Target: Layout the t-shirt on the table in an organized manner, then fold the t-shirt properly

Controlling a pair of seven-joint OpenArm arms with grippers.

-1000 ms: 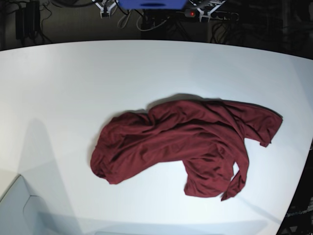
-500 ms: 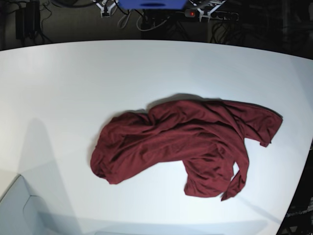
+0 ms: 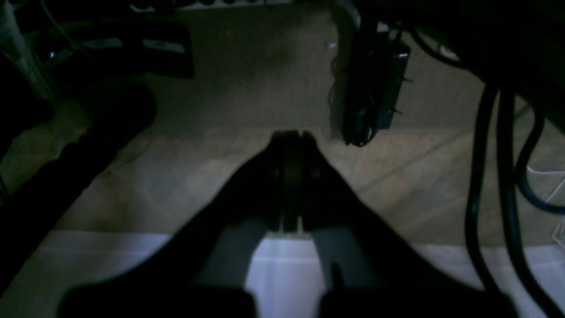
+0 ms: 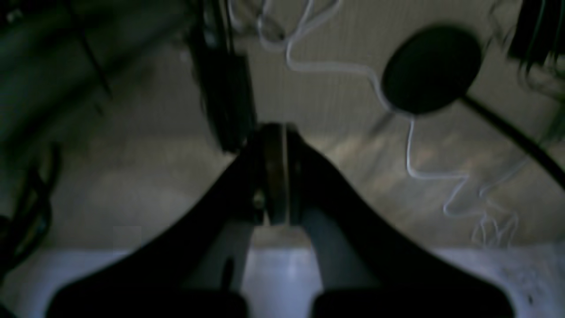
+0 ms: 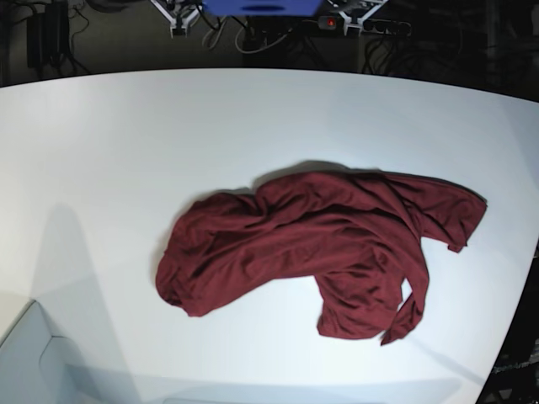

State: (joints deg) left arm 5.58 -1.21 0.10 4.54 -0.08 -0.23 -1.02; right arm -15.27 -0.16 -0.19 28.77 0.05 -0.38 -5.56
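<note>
- Both sets of jaws are pressed fully together and grip nothing: the left gripper (image 3: 291, 137) and the right gripper (image 4: 276, 130) each show their tips meeting, dark against a dim floor.
- Under each gripper only a pale strip of the tabletop (image 5: 126, 151) edge shows in the wrist views; no cloth shows in either wrist view.
- In the base view, the t-shirt (image 5: 320, 252) lies crumpled on the tabletop, right of centre and toward 4 o'clock, well apart from the far edge at 12 o'clock.
- Its bunched, rounded end points to 8 o'clock; a flatter part spreads to 3 o'clock, close to the curved tabletop edge.
- A narrow flap hangs down toward 5 o'clock, lying flat on the white surface.
- Deep folds run across the maroon cloth; sleeves cannot be told apart from the body.
- Dark cables (image 3: 490, 176) hang at 3 o'clock in the left wrist view; a white cord (image 4: 410, 145) snakes across the floor in the right wrist view.
</note>
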